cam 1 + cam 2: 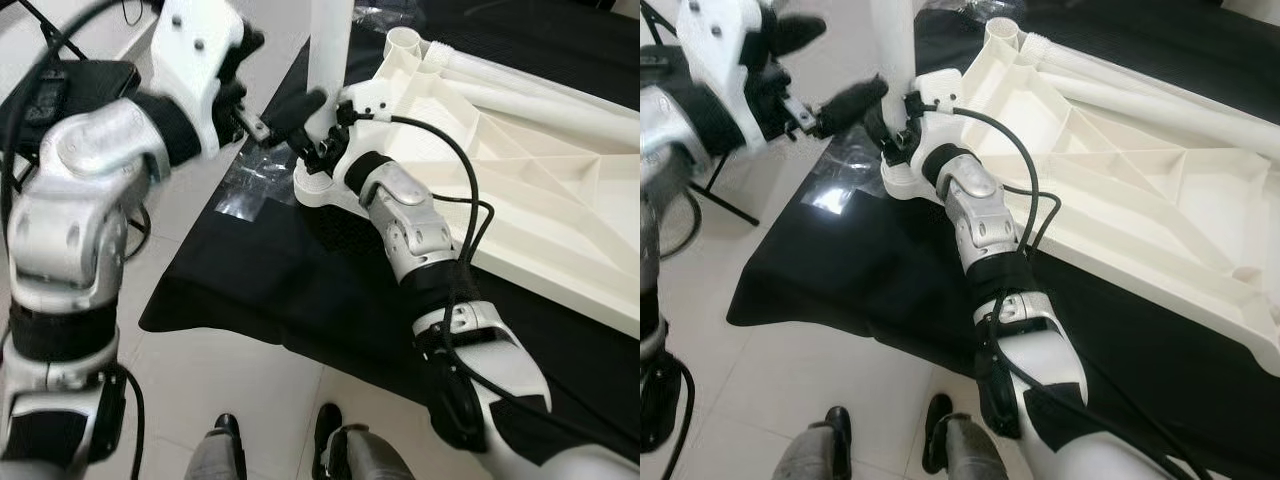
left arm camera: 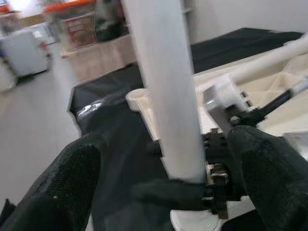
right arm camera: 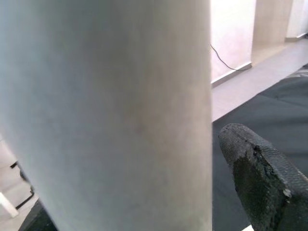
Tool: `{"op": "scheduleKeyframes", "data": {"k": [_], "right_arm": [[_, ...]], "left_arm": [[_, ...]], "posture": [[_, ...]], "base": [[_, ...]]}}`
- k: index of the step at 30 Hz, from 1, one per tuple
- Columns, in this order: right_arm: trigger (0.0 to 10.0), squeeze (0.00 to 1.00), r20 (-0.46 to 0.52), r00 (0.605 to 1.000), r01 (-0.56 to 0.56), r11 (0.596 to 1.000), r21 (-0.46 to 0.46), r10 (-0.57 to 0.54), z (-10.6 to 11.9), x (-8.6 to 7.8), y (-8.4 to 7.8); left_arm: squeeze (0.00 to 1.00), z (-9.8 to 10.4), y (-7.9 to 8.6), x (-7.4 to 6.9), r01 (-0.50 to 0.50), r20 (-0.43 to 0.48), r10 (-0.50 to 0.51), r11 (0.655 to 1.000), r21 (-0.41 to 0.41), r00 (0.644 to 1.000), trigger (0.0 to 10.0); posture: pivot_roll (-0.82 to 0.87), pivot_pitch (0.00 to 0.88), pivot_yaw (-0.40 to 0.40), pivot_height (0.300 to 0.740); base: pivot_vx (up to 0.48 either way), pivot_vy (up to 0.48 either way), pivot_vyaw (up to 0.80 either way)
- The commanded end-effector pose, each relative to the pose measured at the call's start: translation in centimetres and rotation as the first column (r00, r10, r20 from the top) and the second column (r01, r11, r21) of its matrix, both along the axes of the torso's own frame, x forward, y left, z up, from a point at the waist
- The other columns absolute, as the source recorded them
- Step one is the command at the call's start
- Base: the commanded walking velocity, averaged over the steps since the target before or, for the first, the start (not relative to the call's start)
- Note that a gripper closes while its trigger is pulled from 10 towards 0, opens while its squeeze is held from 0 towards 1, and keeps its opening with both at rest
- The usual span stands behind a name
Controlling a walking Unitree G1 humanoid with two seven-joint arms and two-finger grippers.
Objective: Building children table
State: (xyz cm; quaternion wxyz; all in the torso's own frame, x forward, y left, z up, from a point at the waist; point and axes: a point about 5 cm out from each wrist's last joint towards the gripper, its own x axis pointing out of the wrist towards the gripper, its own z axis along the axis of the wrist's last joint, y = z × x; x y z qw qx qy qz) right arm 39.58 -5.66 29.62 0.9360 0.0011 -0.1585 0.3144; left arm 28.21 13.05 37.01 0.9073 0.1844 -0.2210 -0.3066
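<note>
Left eye view: black cloth underlies tabletop, spare legs.

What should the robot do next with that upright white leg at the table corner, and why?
Probably draw the left pincer back from the leg and leave it standing. The leg stands upright in the corner socket of the upturned tabletop, with the right pincer around its base. The left fingers are short of the leg, open and apart from it.

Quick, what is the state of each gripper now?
Left gripper: open, fingers short of the white table leg.
Right gripper: at that leg's base; grip cannot be told.
</note>
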Motion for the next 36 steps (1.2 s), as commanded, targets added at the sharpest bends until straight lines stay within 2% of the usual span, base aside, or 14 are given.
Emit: {"op": "scheduleKeyframes", "data": {"k": [1, 2, 4, 5, 10, 14, 17, 18, 21, 23, 26, 27, 32, 36], "right_arm": [[9.1, 0.0, 0.01, 0.999, -0.04, 0.999, -0.002, 0.04, 0.1, -0.1, 0.4], [2.7, 0.0, 0.016, 0.985, -0.173, 0.984, -0.044, 0.174, 0.2, -0.4, 0.8], [2.7, 0.0, 0.012, 0.974, -0.224, 0.973, -0.052, 0.225, 0.3, -0.5, 1.0], [0.2, 0.0, 0.003, 0.96, -0.28, 0.958, -0.062, 0.281, 0.2, -0.6, 1.0], [0.0, 0.0, 0.003, 0.942, -0.333, 0.939, -0.086, 0.334, 0.3, -0.7, 0.9], [0.0, 0.0, -0.029, 0.909, -0.415, 0.901, -0.129, 0.415, 0.1, -0.7, 0.8], [0.0, 0.0, -0.041, 0.923, -0.384, 0.91, -0.154, 0.382, -0.6, -0.4, 0.6], [0.0, 0.0, -0.041, 0.952, -0.306, 0.941, -0.145, 0.304, -1.1, -0.2, 0.1], [0.0, 0.0, -0.042, 0.976, -0.216, 0.968, -0.131, 0.212, -1.7, 0.1, -0.4], [0.0, 0.0, -0.031, 0.998, 0.058, 0.994, -0.094, -0.061, -4.2, -0.6, -2.1], [0.0, 0.0, -0.068, 0.956, 0.271, 0.95, -0.158, -0.284, -9.6, -6.0, -2.2], [0.0, 0.0, -0.094, 0.919, 0.355, 0.908, -0.224, -0.383, -11.2, -7.3, -2.2], [0.0, 0.0, -0.103, 0.883, 0.413, 0.863, -0.291, -0.458, -12.0, -7.4, -2.3], [0.0, 0.0, -0.149, 0.852, 0.448, 0.846, -0.29, -0.502, -11.7, -5.8, -2.2]], "left_arm": [[0.0, -0.1, 0.1, -0.6, -0.011, 0.007, 0.011, 1.0, -0.008, 1.0, 10.0], [0.0, -2.5, 0.7, -1.6, -0.06, -0.04, 0.057, 0.996, -0.062, 0.998, 10.0], [0.0, -3.5, 0.9, -2.0, -0.078, -0.058, 0.074, 0.994, -0.08, 0.996, 10.0], [0.0, -4.8, 1.1, -2.4, -0.105, -0.087, 0.096, 0.989, -0.108, 0.992, 10.0], [0.0, -6.8, 1.2, -2.8, -0.136, -0.138, 0.119, 0.982, -0.127, 0.983, 10.0], [0.0, -10.3, 1.8, -3.6, -0.218, -0.235, 0.178, 0.964, -0.155, 0.955, 10.0], [0.0, -12.6, 2.4, -4.2, -0.291, -0.293, 0.238, 0.945, -0.152, 0.926, 10.0], [0.0, -13.6, 2.7, -4.5, -0.323, -0.323, 0.26, 0.933, -0.158, 0.91, 10.0], [0.0, -14.3, 2.9, -4.8, -0.346, -0.342, 0.278, 0.925, -0.158, 0.898, 10.0], [0.0, -15.6, 3.2, -5.5, -0.384, -0.378, 0.304, 0.91, -0.156, 0.874, 10.0], [0.0, -16.7, 3.1, -6.1, -0.395, -0.399, 0.313, 0.908, -0.142, 0.862, 10.0], [0.0, -16.9, 3.0, -6.1, -0.395, -0.403, 0.311, 0.908, -0.142, 0.861, 10.0], [0.0, -17.1, 2.9, -6.1, -0.394, -0.403, 0.311, 0.908, -0.141, 0.861, 10.0], [0.0, -17.8, 2.9, -6.5, -0.405, -0.42, 0.312, 0.901, -0.155, 0.853, 10.0]], "posture": [[0.19, 0.333, -0.091, 0.74], [0.19, 0.342, -0.095, 0.74], [0.19, 0.342, -0.095, 0.74], [0.19, 0.347, -0.097, 0.74], [0.19, 0.353, -0.101, 0.74], [0.19, 0.368, -0.108, 0.74], [0.18, 0.378, -0.11, 0.74], [0.17, 0.384, -0.117, 0.74], [0.17, 0.386, -0.118, 0.74], [0.15, 0.398, -0.116, 0.74], [0.13, 0.417, -0.096, 0.74], [0.12, 0.418, -0.09, 0.74], [0.13, 0.415, -0.09, 0.74], [0.13, 0.402, -0.089, 0.74]], "base": [[0.0, 0.0, 0.0], [0.0, 0.0, 0.0], [0.0, 0.0, 0.0], [0.0, 0.0, 0.0], [0.0, 0.0, 0.0], [0.0, 0.0, 0.0], [0.0, 0.0, 0.0], [0.0, 0.0, 0.0], [0.0, 0.0, 0.0], [0.0, 0.0, 0.0], [0.0, 0.0, 0.0], [0.0, 0.0, 0.0], [0.0, 0.0, 0.0], [0.0, 0.0, 0.0]]}}
